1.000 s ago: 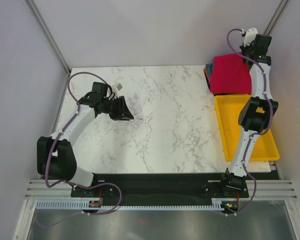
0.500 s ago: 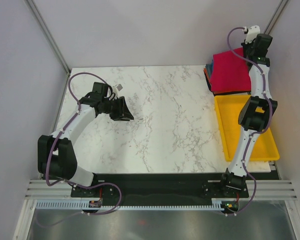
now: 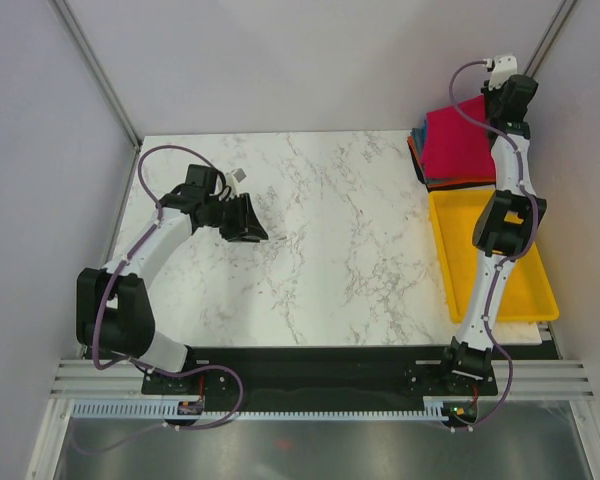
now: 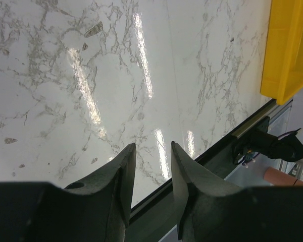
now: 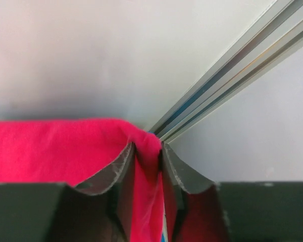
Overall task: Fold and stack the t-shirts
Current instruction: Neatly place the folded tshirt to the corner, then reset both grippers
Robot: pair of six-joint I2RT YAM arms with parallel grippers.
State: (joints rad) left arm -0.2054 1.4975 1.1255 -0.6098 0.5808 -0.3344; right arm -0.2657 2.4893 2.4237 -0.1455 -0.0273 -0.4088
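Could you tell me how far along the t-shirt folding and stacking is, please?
Done: the crimson t-shirt lies folded on the stack of tees at the far right corner of the table. In hand: the right gripper pinches a fold of its edge. Left: probably just releasing and withdrawing; the left gripper hangs open over the table, holding nothing.

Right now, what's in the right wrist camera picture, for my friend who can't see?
A fold of the crimson t-shirt sits pinched between the two dark fingers of the right gripper. Behind it are a pale wall and a slanting metal rail.
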